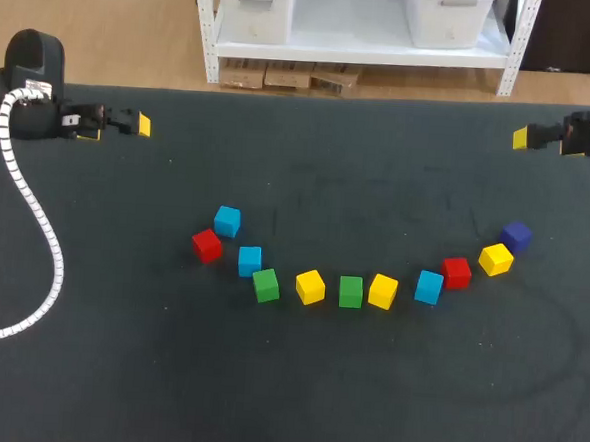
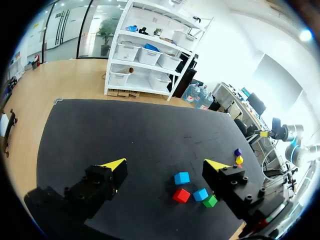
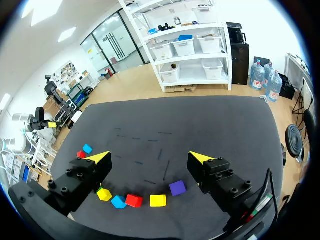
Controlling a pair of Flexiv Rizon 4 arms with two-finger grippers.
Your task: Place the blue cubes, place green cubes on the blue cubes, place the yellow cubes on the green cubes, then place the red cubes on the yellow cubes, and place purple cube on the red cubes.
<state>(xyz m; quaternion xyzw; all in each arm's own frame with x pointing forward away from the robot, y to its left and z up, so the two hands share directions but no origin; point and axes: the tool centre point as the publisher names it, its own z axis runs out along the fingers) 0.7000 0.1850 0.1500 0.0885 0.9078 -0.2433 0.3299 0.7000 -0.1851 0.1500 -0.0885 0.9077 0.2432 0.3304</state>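
The cubes point(image 1: 350, 291) lie in a bent row across the middle of the counter point(image 1: 294, 401), running side to side, well away from every edge. The left end effector point(image 2: 165, 165) and the right end effector point(image 3: 150, 157) hang open at the far corners.

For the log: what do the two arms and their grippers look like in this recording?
The left gripper and right gripper have blocky black fingers with screw heads, each ending in a bright yellow wedge tip. The left arm shows a rounded black housing, and a white ribbed cable trails from it.
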